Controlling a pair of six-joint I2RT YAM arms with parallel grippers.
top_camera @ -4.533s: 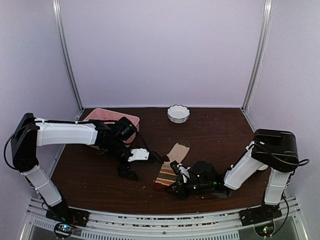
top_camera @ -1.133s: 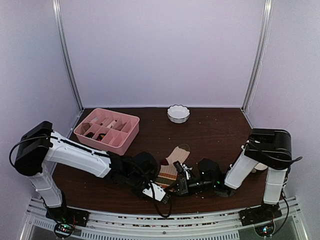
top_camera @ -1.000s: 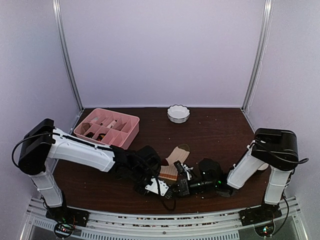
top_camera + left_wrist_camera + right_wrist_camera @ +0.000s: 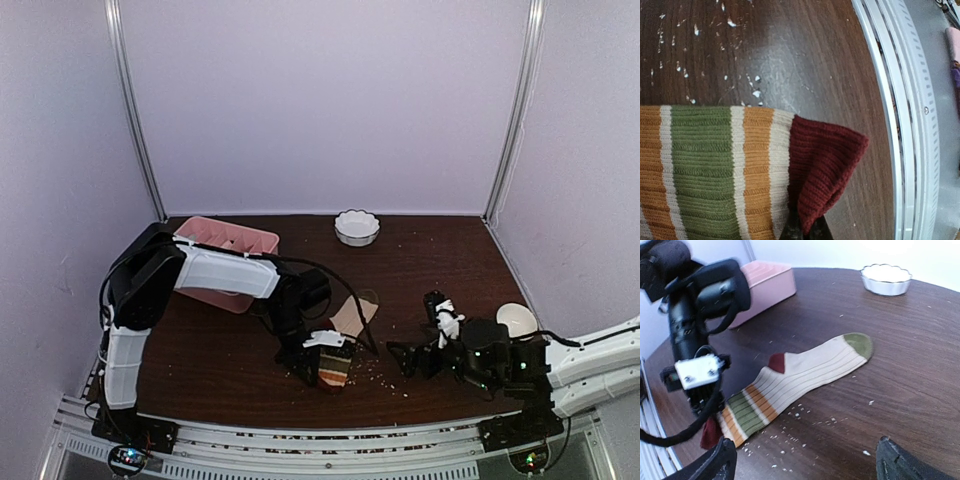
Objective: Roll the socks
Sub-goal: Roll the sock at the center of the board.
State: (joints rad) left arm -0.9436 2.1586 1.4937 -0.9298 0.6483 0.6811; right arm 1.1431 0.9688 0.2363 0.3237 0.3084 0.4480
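One sock (image 4: 810, 365) lies flat on the brown table: beige, with orange and green cuff stripes, a dark red cuff edge and heel, and a green toe. In the top view the sock (image 4: 350, 312) runs diagonally in front of the arms. My left gripper (image 4: 802, 233) is shut on the dark red cuff edge (image 4: 825, 160), which is pinched up into a fold. From above, the left gripper (image 4: 318, 368) sits at the sock's near end. My right gripper (image 4: 810, 465) stands open with nothing in it, right of the sock; the top view shows the right gripper (image 4: 413, 332) apart from it.
A pink compartment tray (image 4: 250, 240) stands at the back left behind the left arm. A white scalloped bowl (image 4: 357, 227) sits at the back centre. A pale round object (image 4: 516, 318) lies by the right arm. Crumbs (image 4: 805, 415) are scattered near the cuff. The table's front rail (image 4: 900, 125) is close.
My right gripper has opened and drawn back to the right, away from the cuff. The left arm has swung round and now pinches the cuff edge alone.
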